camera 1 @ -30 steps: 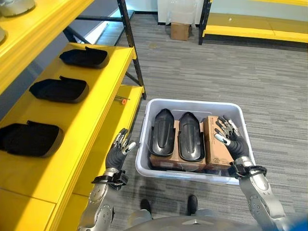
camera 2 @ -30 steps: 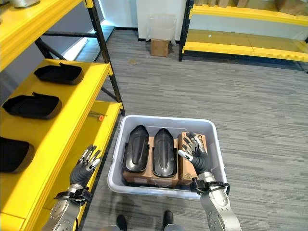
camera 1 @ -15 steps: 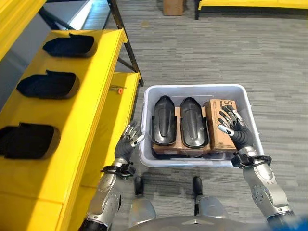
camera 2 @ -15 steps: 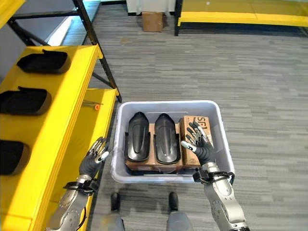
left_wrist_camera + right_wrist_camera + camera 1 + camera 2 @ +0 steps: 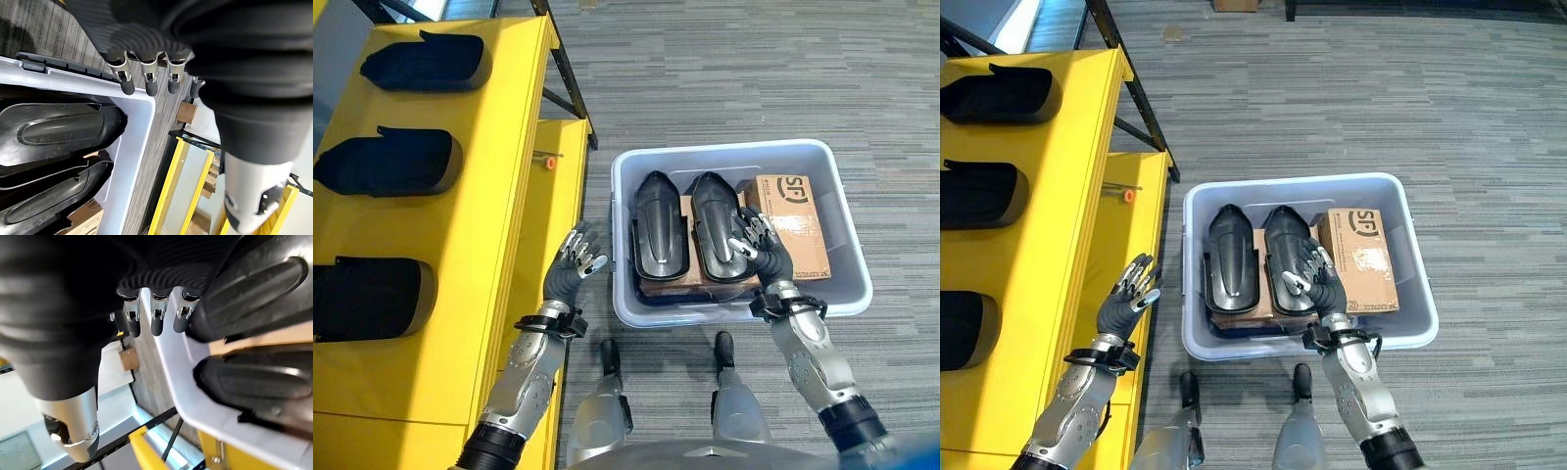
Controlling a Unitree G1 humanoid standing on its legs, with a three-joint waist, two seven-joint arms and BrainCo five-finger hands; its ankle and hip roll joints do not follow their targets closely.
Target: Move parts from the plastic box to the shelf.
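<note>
Reaching in over the plastic box (image 5: 847,269), the right robot hand (image 5: 759,257) has slid across from the cardboard carton (image 5: 793,227) to the nearer end of the right-hand black part (image 5: 716,238), where it now hovers with fingers spread and nothing pinched; I cannot tell whether it touches the part yet. The view has also tipped further down over the box since a second ago, which looks like the robot leaning in rather than the box moving. The left robot hand (image 5: 576,270) hangs outside the box, between its near-left wall and the yellow shelf (image 5: 489,225), fingers loosely spread and holding nothing. It has stayed on that side throughout.

Two black parts lie side by side in the box on top of brown cartons, the left-hand black part (image 5: 658,238) just beside its twin. Three similar black parts (image 5: 386,162) sit in a row on the shelf.

To my eye the shift marks a choice of target: the right-hand part is about to be grasped, and the lift is not yet begun.
</note>
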